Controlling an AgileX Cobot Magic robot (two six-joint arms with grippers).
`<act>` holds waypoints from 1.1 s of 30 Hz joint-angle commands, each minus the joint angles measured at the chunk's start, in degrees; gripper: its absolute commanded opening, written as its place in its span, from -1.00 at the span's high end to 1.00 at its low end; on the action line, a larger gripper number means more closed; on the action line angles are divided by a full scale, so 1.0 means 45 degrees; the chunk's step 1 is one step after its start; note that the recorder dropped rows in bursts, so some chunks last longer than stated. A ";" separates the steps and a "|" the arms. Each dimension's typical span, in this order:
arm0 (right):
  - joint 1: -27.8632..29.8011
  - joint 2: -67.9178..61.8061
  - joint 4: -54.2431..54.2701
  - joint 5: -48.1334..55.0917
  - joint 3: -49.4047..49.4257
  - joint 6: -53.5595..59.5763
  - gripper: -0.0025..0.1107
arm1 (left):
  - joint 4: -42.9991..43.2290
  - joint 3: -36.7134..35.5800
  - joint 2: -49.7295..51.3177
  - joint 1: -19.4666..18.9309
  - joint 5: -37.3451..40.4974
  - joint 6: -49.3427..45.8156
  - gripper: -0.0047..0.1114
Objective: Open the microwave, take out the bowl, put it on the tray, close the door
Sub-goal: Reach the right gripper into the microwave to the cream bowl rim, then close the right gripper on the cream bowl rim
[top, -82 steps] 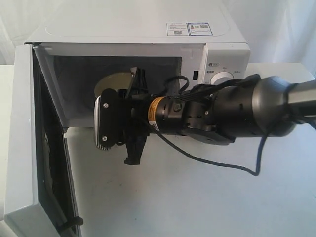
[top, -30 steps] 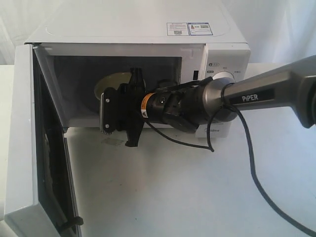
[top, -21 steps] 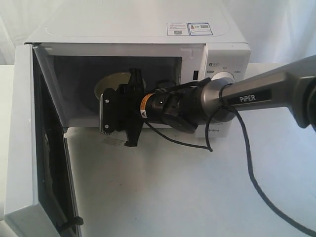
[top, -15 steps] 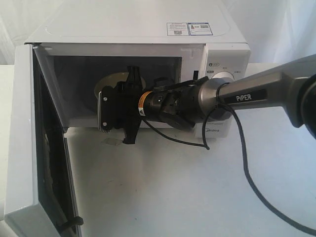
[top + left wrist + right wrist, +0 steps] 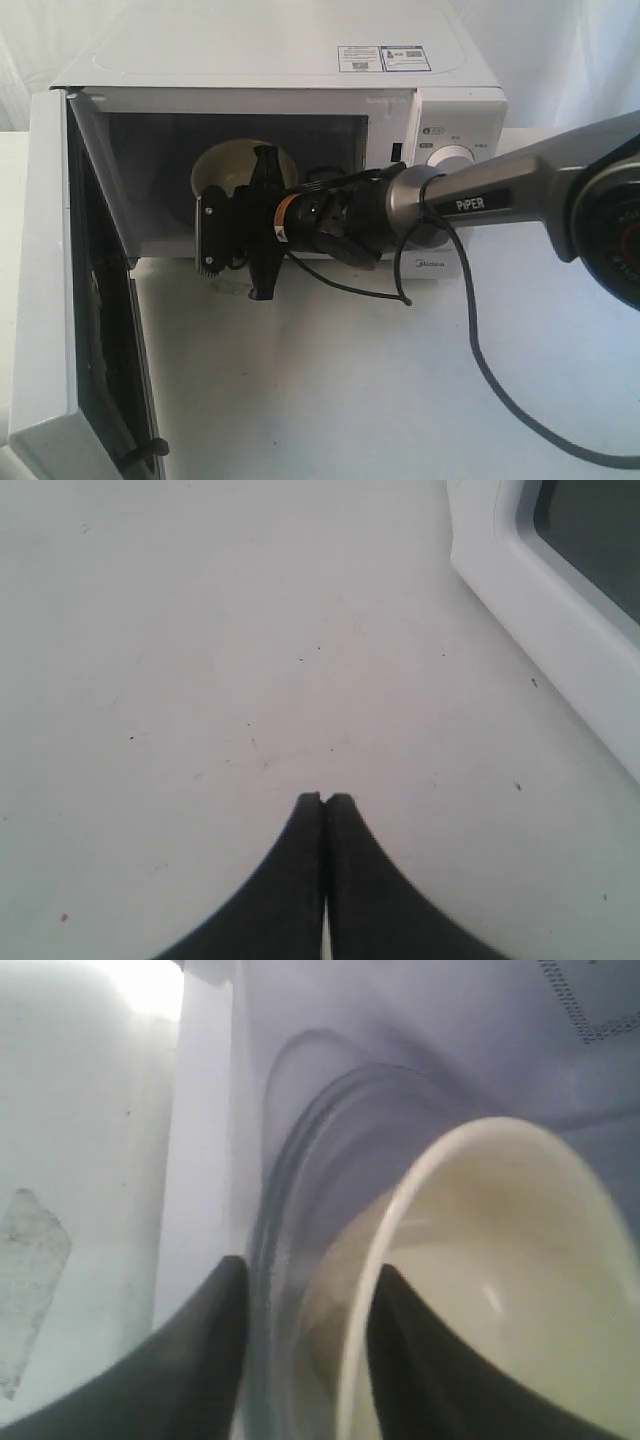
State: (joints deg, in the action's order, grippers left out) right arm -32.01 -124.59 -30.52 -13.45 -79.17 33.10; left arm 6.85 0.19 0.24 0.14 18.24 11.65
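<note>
White windowed door (image 5: 45, 300) hanging open; cream-white round bowl (image 5: 225, 165) sitting inside white boxy microwave (image 5: 270, 60); right gripper (image 5: 310, 1265) straddling rim, parted; left gripper (image 5: 323, 798) pinched, empty; removal pending.

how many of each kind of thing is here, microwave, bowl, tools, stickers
microwave: 1
bowl: 1
tools: 2, left tool and right tool
stickers: 2
total: 6

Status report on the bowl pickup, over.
Left gripper shut, over table. Right gripper open, inside microwave at bowl rim. Bowl not yet out, door open. No obstruction seen.
</note>
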 commanded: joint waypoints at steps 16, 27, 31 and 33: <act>-0.0140 0.1163 0.0101 0.2635 -0.0008 -0.1119 0.96 | -0.0090 -0.0042 -0.0053 -0.0017 0.0188 0.0025 0.92; -0.1180 0.1886 0.0101 0.5019 -0.0008 -0.1119 0.96 | -0.0090 -0.0042 -0.0053 -0.0017 0.0188 0.0025 0.92; -0.1531 0.2367 0.0555 0.5685 0.0162 -0.1073 0.96 | -0.0090 -0.0042 -0.0053 -0.0017 0.0188 0.0025 0.92; -0.1581 0.2748 0.0704 0.5584 0.0559 -0.1073 0.96 | -0.0090 -0.0042 -0.0053 -0.0017 0.0188 0.0025 0.92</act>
State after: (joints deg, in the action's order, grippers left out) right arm -38.93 -114.44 -28.33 11.95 -78.00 28.49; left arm 6.85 0.19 0.24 0.14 18.24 11.65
